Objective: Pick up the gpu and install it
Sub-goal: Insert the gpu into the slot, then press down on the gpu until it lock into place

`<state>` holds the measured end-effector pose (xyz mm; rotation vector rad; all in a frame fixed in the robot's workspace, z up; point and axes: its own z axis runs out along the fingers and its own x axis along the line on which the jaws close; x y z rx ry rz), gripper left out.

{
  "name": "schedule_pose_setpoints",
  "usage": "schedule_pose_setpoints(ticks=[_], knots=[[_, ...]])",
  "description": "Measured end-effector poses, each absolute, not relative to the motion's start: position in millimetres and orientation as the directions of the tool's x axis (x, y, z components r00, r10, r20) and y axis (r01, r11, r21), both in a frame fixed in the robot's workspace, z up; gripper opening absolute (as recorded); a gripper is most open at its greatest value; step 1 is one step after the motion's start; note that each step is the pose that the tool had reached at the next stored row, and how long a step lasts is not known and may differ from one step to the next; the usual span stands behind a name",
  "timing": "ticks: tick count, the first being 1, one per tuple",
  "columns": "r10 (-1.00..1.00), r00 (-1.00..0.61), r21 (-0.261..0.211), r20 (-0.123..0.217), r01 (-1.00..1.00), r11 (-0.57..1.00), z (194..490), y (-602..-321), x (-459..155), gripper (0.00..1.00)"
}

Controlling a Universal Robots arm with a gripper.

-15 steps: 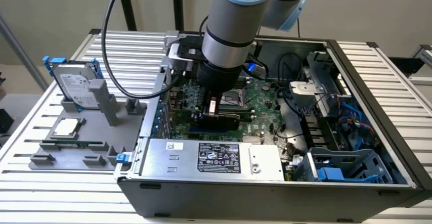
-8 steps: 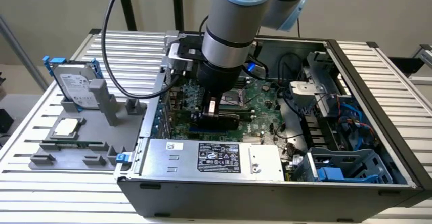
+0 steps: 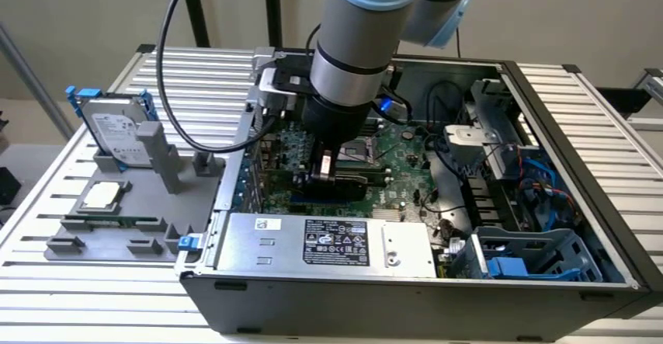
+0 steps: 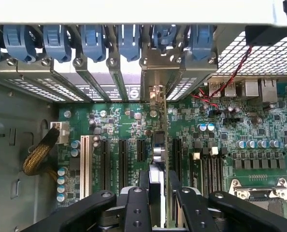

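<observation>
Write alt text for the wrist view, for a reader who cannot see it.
Two black fingers grip the gpu edge-on, standing upright over the green motherboard among its expansion slots. The card's silver bracket lines up with the row of blue slot clips at the case's back wall.

Slatted metal table (image 3: 93, 297) bearing open computer case (image 3: 414, 290) and grey fixture (image 3: 114, 227) beside it.

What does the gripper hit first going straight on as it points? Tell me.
Probably the motherboard: the gripper points down into the case with the gpu edge-on between its fingers, so the card's lower edge would touch the board first. Depth is unclear.
</observation>
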<state>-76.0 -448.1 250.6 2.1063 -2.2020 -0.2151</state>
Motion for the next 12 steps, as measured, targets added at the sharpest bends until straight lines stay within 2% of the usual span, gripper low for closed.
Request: schedule_pose_setpoints(ticks=[12], knots=[[-0.998,-0.047,0.165,-0.033,-0.985,0.041,248.1,-444.9,-76.0,0.00]])
